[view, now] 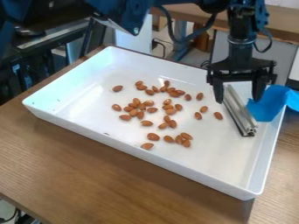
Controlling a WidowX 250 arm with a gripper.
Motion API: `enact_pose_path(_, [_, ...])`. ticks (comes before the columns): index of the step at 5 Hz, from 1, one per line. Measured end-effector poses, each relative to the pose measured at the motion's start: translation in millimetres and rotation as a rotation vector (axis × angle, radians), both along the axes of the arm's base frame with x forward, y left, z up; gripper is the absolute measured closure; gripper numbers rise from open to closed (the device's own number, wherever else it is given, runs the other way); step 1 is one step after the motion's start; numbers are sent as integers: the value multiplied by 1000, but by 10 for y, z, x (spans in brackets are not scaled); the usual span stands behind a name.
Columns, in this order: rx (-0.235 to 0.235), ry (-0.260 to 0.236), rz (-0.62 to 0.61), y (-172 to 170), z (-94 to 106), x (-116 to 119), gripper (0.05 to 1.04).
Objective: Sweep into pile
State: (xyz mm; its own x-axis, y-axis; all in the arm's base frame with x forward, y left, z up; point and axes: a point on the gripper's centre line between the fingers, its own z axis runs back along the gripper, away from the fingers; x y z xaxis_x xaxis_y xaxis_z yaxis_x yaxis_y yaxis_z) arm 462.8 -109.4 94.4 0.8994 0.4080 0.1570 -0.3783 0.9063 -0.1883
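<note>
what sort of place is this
Probably a robotics lab or workshop: a dark blue robot arm over a white tray of almonds, with metal framing beyond the table.

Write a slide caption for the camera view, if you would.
Almonds lie scattered in a white tray, with the open gripper at a metal bar.
</note>
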Motion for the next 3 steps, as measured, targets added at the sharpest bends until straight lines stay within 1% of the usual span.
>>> enact_pose_path(1, [13,5,11,-50,-96,16,83])
enact_pose_path(2, [37,2,8,-165,-133,33,83])
enact_pose_path(3, [69,12,29,-146,-200,78,83])
